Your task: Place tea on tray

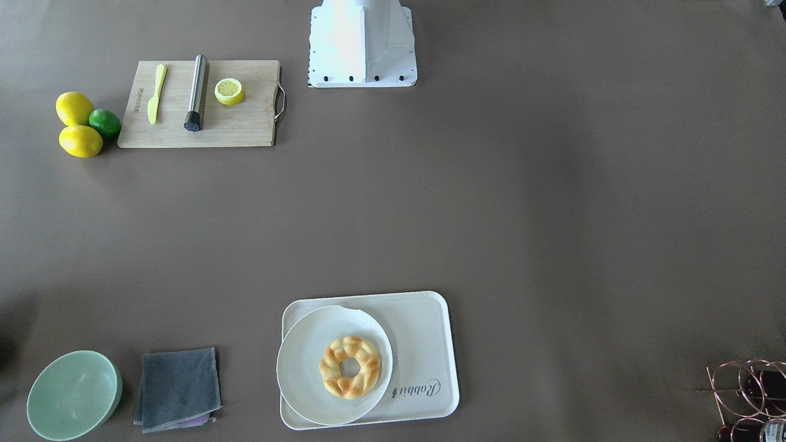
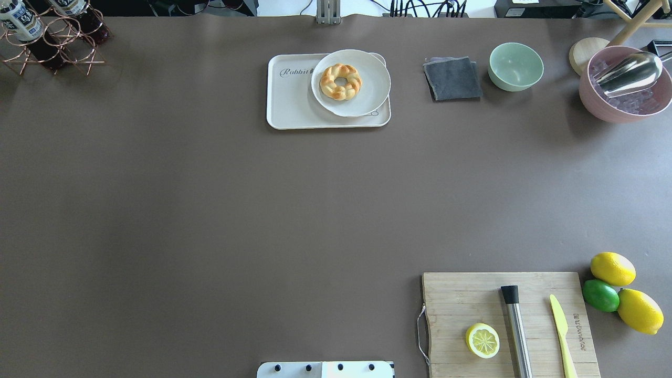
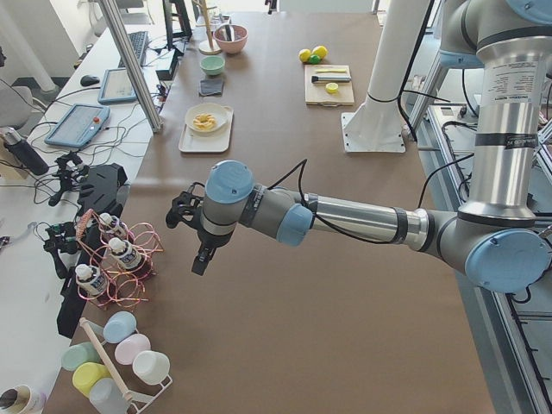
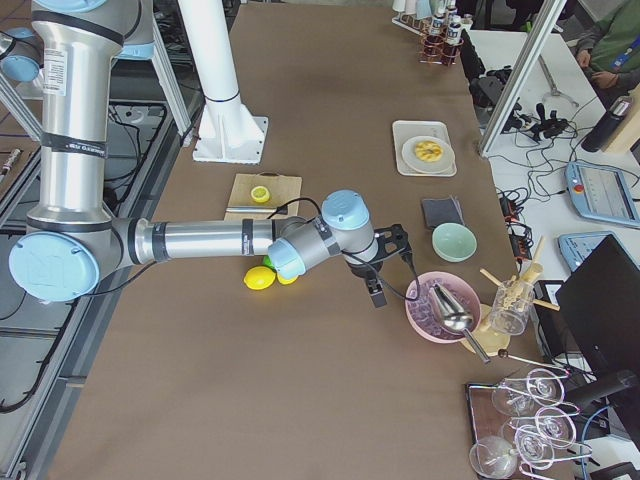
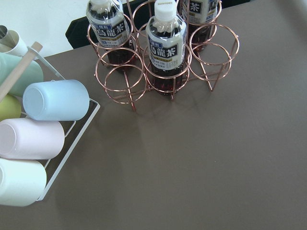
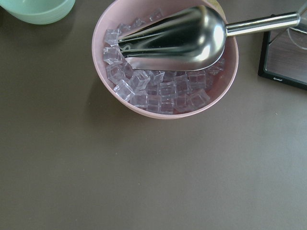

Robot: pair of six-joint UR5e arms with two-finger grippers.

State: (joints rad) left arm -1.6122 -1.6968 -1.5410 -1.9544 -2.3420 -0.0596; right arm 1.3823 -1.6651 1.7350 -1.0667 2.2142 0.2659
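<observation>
A full tea bottle point(image 5: 165, 45) stands upright in the copper wire rack point(image 5: 144, 79), left gripper point(image 3: 199, 259) poised nearby (jaws wide open); likely weighty, slick plastic, best gripped around its label.

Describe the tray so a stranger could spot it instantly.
On the table, look along the edge opposite the robot's base. Beside the folded grey cloth lies the tray, cream and rectangular, carrying a round plate with a braided pastry. Only it bears grey "Rabbit" script.

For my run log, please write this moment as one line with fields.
stage: before grasp | tea: upright in wire rack | left claw: near rack, open | tray: holds plate with doughnut
</observation>
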